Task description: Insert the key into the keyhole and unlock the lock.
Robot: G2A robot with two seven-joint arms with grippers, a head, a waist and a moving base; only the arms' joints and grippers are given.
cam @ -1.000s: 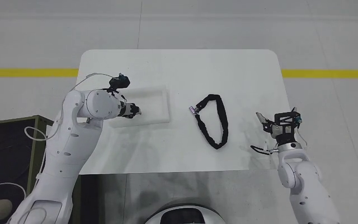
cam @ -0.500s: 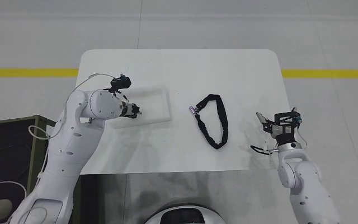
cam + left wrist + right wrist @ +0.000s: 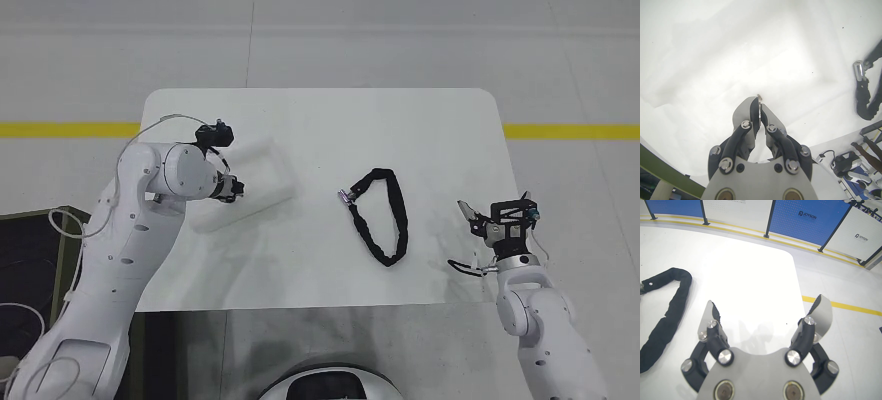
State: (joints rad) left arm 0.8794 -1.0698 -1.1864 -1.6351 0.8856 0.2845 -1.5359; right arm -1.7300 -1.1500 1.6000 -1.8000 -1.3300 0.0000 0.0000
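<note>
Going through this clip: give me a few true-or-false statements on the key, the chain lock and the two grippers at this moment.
1. The left gripper is shut on the key. True.
2. The key is already in the keyhole. False: it is held at the white tray, well apart from the lock cylinder.
3. The right gripper is open and holds nothing. True.
4. The chain lock lies inside the white tray. False: it lies on the bare table, between the tray and the right gripper.
5. The right gripper is touching the chain lock. False: it is near the table's edge, apart from the chain.
</note>
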